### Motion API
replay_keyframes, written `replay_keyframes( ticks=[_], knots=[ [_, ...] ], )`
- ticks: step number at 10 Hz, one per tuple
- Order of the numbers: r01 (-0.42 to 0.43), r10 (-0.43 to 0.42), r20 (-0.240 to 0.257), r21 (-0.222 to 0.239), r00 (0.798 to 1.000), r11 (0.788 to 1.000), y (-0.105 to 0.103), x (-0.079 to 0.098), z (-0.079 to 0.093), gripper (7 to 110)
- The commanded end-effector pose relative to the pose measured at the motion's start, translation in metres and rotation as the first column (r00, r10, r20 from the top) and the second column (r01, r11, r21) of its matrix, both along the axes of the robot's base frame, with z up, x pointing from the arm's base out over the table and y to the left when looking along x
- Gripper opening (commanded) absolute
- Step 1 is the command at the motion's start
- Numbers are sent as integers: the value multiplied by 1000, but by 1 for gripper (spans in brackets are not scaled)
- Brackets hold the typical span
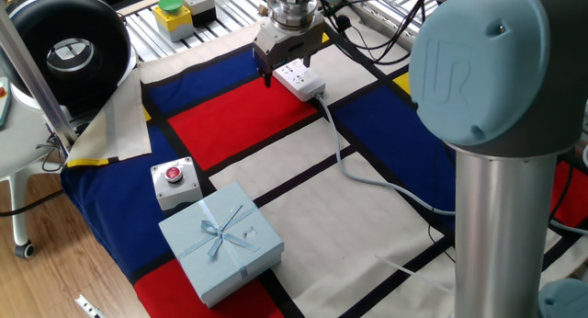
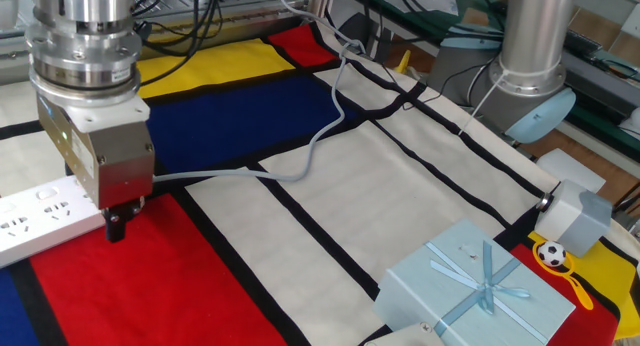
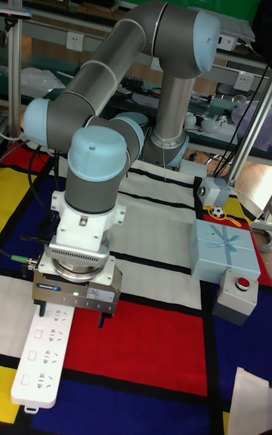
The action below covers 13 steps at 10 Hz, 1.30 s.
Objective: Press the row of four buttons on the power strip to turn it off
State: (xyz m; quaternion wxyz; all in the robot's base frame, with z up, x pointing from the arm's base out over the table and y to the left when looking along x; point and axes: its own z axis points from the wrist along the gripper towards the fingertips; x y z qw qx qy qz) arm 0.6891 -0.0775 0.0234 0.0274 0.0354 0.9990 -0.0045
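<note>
The claw [image 2: 117, 224] is hanging just over the cord end of the power strip [image 1: 300, 80], which is lying flat on the coloured cloth [image 1: 230, 125] covering the table, at the edge of a red panel. Its dark fingertips are showing below the metal body, and they are apart. The grey cord [image 2: 310, 146] is trailing away from the strip, while a pale blue gift box [image 1: 220, 240] is sitting well apart.
</note>
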Motion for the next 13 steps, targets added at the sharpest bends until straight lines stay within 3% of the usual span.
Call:
replay_keyframes(
  ticks=[1,13],
  knots=[
    [9,-9,2,19,1000,1000,1,0,-4,22],
    [6,-6,-11,15,1000,1000,1,-9,-13,22]
  ],
)
